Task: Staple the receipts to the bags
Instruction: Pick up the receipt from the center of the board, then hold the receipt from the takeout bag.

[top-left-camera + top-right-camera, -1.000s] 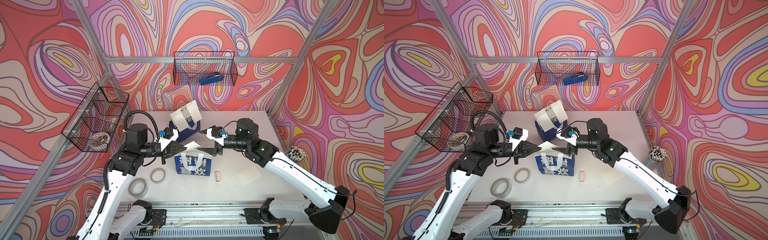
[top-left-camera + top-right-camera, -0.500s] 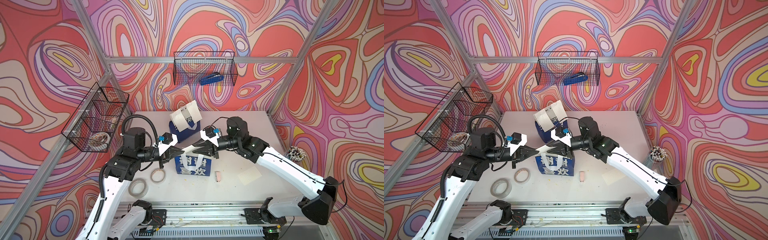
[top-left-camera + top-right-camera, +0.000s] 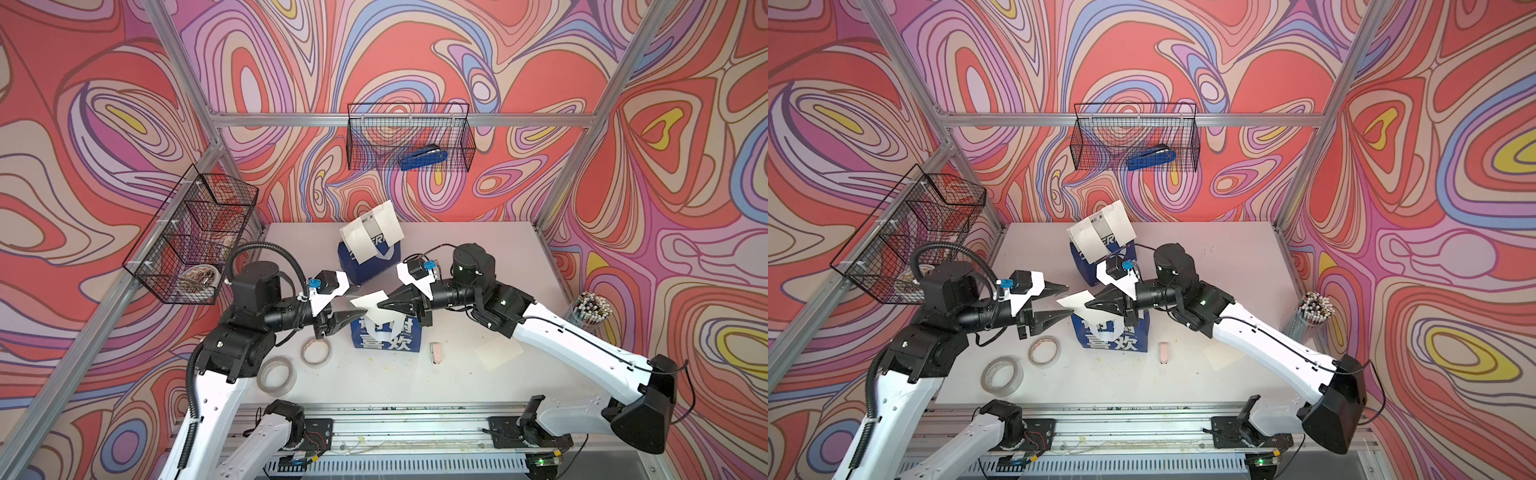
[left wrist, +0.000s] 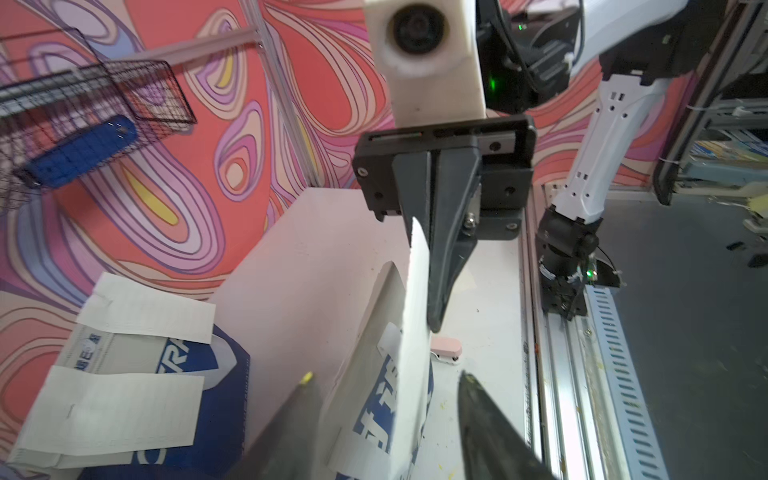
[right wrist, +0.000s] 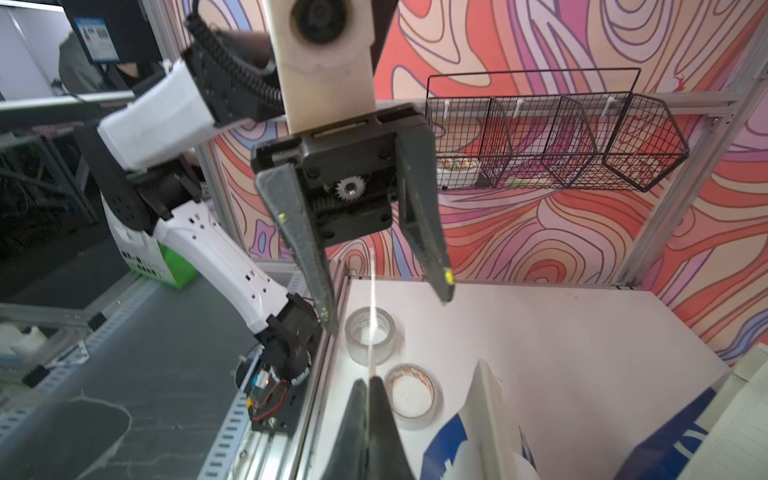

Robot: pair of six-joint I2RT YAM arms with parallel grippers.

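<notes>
Two bags (image 3: pixel 386 345), four receipts (image 3: pixel 498 352), two tape rolls (image 3: pixel 276 390), two wire baskets (image 3: pixel 409 137), one blue stapler (image 3: pixel 424 158)

one white receipt (image 3: pixel 368 300) hangs above the front blue bag (image 3: pixel 386 343), two receipts (image 3: pixel 362 243) drape the rear bag (image 3: pixel 370 268), a fourth receipt (image 3: pixel 498 352) lies flat.

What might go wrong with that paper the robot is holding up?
The right gripper pinches the receipt by one edge only, above the bag, so the thin paper may sag or slip. The open left gripper straddles the receipt and might snag it when pulling away. The stapler lies far off in the back basket, so that is a long hold.
</notes>
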